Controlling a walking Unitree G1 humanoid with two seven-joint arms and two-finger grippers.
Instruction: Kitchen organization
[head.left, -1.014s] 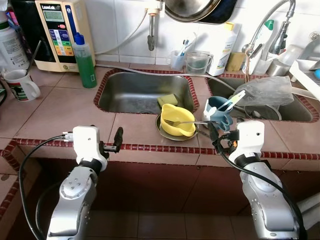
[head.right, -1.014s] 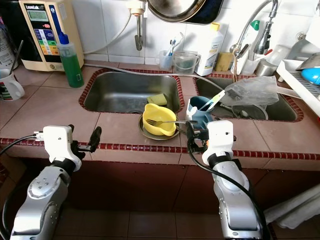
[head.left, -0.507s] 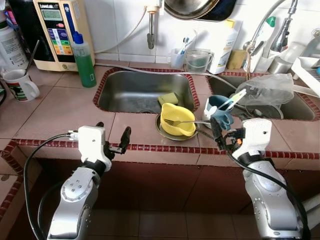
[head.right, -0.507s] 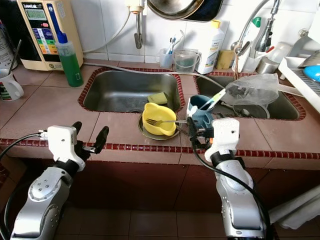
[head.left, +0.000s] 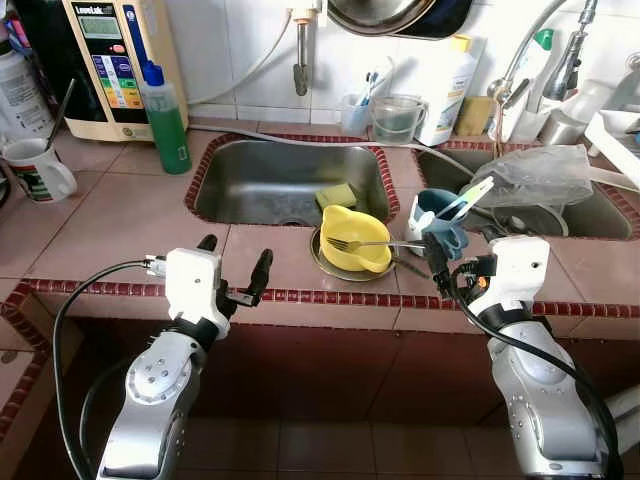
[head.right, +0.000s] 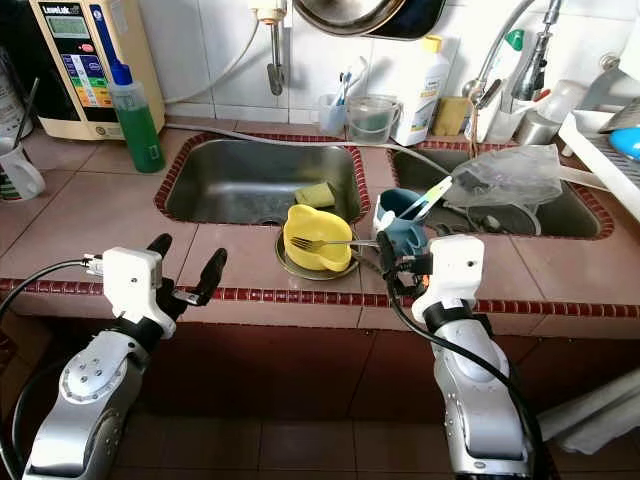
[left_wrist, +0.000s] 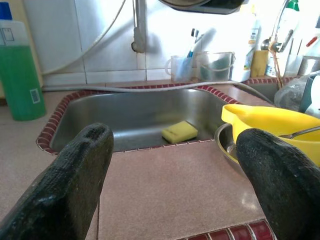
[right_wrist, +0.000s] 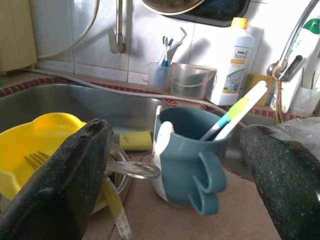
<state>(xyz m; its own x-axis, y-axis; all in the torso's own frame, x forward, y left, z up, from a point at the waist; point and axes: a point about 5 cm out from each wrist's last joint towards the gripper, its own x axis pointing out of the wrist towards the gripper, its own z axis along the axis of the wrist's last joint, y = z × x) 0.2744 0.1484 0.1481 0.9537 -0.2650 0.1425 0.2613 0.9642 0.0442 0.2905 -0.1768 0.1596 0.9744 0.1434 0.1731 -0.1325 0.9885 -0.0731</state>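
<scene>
The blue mug (right_wrist: 192, 150) stands on the tiled counter (head.left: 120, 225) between the 2 sinks, with a toothbrush (right_wrist: 235, 112) leaning in it. Just beside it, a yellow bowl (head.left: 354, 240) rests on a metal plate (head.right: 287, 262) with a fork (head.right: 325, 243) laid across its rim. The right gripper (head.left: 436, 262) is raised at the counter edge, fingers spread wide and empty, pointing at the mug. The left gripper (head.left: 236, 272) hovers at the counter edge, also spread and empty, facing the left sink (left_wrist: 145, 115), where a yellow sponge (left_wrist: 179, 132) lies. A green bottle (head.left: 166, 120) stands behind.
</scene>
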